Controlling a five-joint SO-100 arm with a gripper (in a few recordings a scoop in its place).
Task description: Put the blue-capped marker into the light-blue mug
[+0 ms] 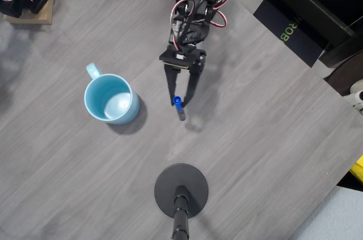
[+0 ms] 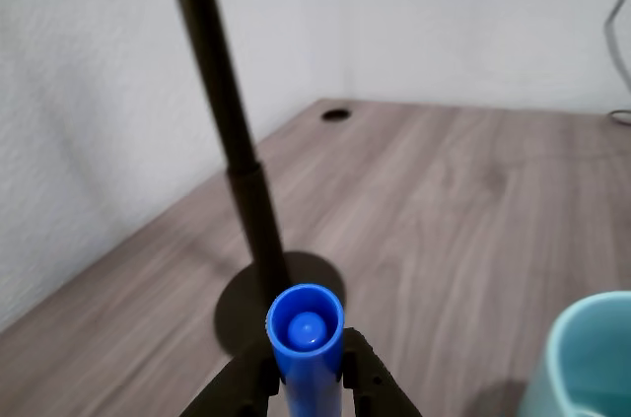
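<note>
The blue-capped marker [image 1: 178, 105] is held nearly upright high above the middle of the table, blue cap up and dark barrel below. My black gripper [image 1: 180, 101] is shut on the cap. In the wrist view the marker's cap [image 2: 306, 333] faces the camera end-on, clamped between the two fingertips. The light-blue mug [image 1: 110, 99] stands upright to the left of the gripper in the overhead view, handle toward the far left, with nothing inside. Its rim [image 2: 582, 358] shows at the lower right of the wrist view.
A black round stand base [image 1: 181, 190] with a vertical pole sits near the front edge, just beyond the gripper; the pole [image 2: 232, 131] rises ahead in the wrist view. A wooden block [image 1: 31, 7] with gear sits at the far left corner. The table edge runs diagonally on the right.
</note>
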